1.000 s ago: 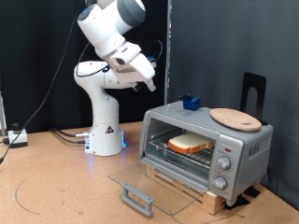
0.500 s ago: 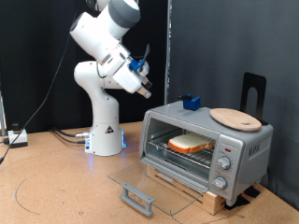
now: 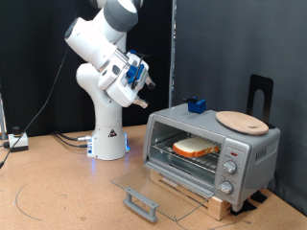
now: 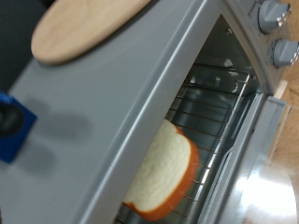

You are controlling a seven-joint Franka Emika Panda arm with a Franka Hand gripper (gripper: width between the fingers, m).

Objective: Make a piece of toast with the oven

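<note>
The piece of toast (image 3: 195, 148) lies flat on the wire rack inside the oven (image 3: 251, 151), pale face up with a golden crust. The oven's glass door (image 3: 144, 182) hangs open, folded down flat in front, with its handle (image 3: 142, 203) at the near edge. The gripper (image 3: 144, 82) is up in the air to the exterior view's left of the oven, well apart from it, with nothing between its fingers. The wrist view looks down on the oven's top (image 4: 112, 103) and the toast (image 4: 163, 173) on the rack (image 4: 220, 112); no fingers show there.
A round wooden plate (image 3: 240, 121) (image 4: 84, 26) and a small blue object (image 3: 197, 104) (image 4: 11, 121) sit on the oven top. Knobs (image 3: 229, 166) are on its right panel. A black stand (image 3: 260, 96) rises behind. The robot base (image 3: 107, 134) stands at the left.
The hand has barely moved from its place, but it has turned. Toast, oven and door have not moved.
</note>
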